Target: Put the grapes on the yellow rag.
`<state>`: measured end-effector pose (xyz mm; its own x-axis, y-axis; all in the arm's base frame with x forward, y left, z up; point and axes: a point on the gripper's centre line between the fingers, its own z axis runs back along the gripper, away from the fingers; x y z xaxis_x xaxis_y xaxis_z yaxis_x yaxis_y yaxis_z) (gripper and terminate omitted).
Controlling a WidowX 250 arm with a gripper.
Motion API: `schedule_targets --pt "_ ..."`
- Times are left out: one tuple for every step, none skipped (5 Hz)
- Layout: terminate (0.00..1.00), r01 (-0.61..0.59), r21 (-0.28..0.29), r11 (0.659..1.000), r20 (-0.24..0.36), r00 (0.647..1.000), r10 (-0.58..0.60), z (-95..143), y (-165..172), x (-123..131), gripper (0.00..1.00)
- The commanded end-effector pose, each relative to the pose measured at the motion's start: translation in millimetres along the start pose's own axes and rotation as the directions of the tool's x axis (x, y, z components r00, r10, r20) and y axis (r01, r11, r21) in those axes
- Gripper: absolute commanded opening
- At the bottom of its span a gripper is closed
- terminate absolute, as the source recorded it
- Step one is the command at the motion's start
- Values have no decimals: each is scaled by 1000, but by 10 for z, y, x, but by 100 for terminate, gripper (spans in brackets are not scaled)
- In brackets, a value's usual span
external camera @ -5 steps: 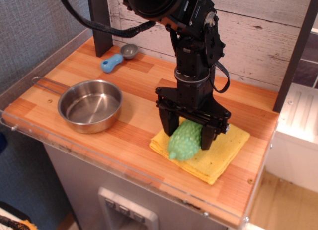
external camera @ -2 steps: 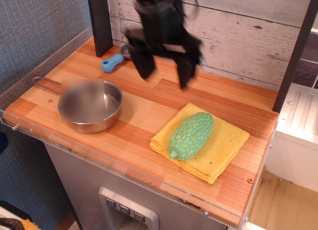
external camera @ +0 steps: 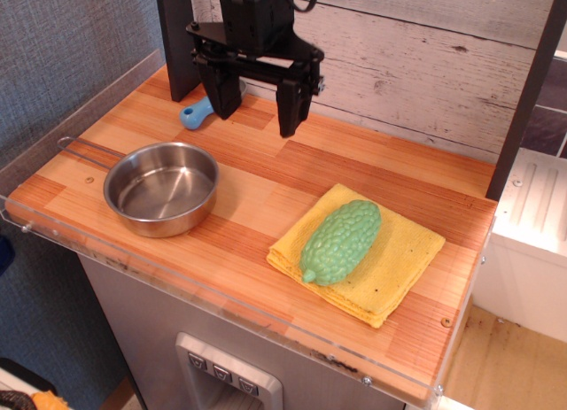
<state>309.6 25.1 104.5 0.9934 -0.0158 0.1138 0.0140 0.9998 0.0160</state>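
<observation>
Resting lengthwise on the yellow rag (external camera: pixel 390 255), the grapes (external camera: pixel 340 241) look delivered; the end effector (external camera: pixel 257 100) hangs spread and empty, well apart.

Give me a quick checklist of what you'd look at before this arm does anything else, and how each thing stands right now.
1. Grapes on the rag: ok, they lie fully on it, tilted diagonally, pointed end toward the front edge.
2. Gripper let go: ok, open and empty, raised near the back wall.
3. Gripper clear of the grapes: ok, well apart, nothing between the fingers.
4. Rag flat on the table: ok, all of it on the wood, none over the edge.
5. Pan and scoop out of the way: ok, both sit left of the rag; the scoop is partly hidden behind the gripper.
6. Grapes steady, not rolling: ok, they lie in the same spot as earlier.
</observation>
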Motion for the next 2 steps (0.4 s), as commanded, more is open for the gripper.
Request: schedule_targets --pt "0 42 43 998 22 999 -43 71 -41 113 100" --pt "100 42 43 998 22 999 -43 71 -41 113 100"
